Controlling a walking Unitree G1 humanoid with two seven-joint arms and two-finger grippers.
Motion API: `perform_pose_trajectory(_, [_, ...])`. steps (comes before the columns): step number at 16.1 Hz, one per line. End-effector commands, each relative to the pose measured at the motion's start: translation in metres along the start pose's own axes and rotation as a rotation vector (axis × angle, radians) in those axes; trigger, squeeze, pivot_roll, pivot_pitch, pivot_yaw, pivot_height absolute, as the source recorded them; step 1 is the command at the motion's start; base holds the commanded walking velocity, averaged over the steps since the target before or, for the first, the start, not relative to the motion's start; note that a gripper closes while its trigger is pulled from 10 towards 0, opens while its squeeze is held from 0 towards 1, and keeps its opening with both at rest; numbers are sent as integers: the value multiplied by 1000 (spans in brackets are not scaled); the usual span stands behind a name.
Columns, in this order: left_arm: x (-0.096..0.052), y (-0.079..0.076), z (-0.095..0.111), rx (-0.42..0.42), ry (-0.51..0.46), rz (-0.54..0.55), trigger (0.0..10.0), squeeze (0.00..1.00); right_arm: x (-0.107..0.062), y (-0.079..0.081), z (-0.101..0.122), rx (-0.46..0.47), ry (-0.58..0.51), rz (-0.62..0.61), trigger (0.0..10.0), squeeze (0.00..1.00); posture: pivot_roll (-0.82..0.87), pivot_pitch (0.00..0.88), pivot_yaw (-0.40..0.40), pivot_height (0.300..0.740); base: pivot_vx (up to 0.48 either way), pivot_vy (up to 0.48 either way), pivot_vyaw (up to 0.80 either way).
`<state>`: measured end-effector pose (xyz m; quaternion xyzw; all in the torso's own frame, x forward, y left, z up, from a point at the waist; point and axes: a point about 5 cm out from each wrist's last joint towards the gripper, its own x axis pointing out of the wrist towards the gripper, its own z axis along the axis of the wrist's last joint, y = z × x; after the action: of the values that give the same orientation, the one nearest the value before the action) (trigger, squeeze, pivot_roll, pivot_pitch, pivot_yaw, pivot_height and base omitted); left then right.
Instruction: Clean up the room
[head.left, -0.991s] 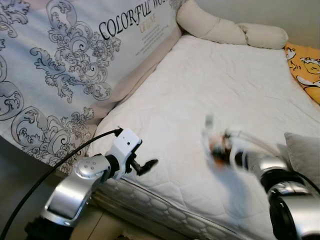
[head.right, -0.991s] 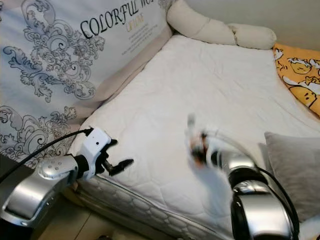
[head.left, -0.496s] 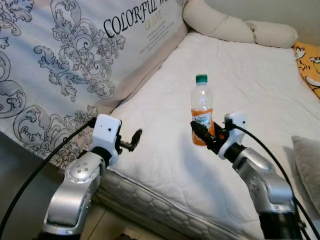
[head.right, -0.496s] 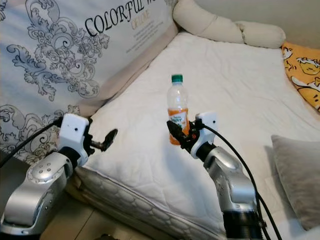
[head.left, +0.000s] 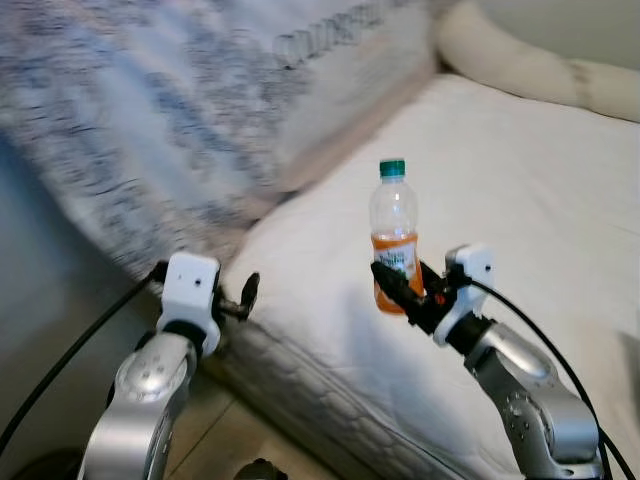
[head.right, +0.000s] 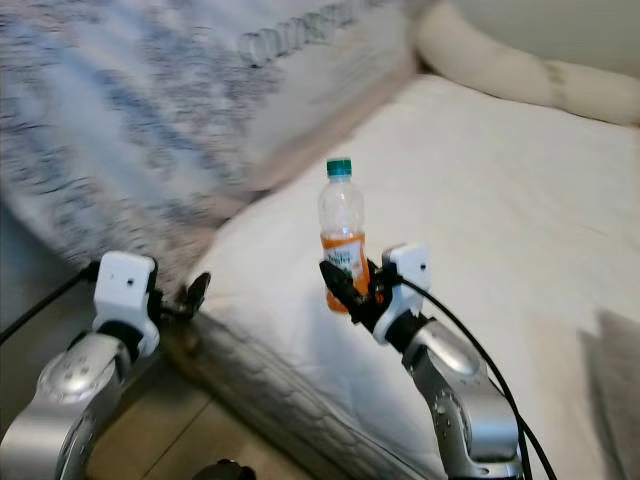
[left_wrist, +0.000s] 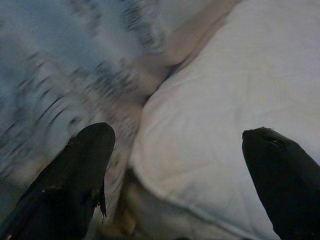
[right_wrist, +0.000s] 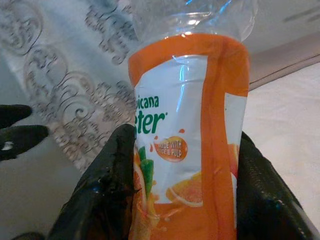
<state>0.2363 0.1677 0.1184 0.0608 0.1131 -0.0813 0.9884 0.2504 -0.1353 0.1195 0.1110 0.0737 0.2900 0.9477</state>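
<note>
Right tool (head.left: 398, 290) still clamps the upright bottle (head.left: 395, 235); left tool (left_wrist: 185, 170), fingers spread and empty, has stayed at about the same height.

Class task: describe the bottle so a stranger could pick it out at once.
Find the white mattress. Above its near edge, the right claw holds a bottle upright. It is clear plastic with a green cap and an orange label.

Right gripper (head.left: 392, 283) around upright bottle (head.left: 396, 236) (green cap) — above mattress (head.left: 540, 200).
</note>
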Motion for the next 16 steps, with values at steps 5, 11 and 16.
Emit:
perform_pose_trajectory(5, [6,9,3,11,5,52,10000,0,-1,-3,0,-32,-6,-92,10000,0,-56,0,30,740,0,0,780])
perform_pose_trajectory(11, [11,11,3,-76,31,70,10000,0,5,-12,-1,-20,22,-161,10000,0,-53,0,44,740,0,0,792])
perform_pose_trajectory(16, [11,10,4,14,7,85,10000,0,3,-9,-11,-9,70,-172,10000,0,-52,0,26,740,0,0,711])
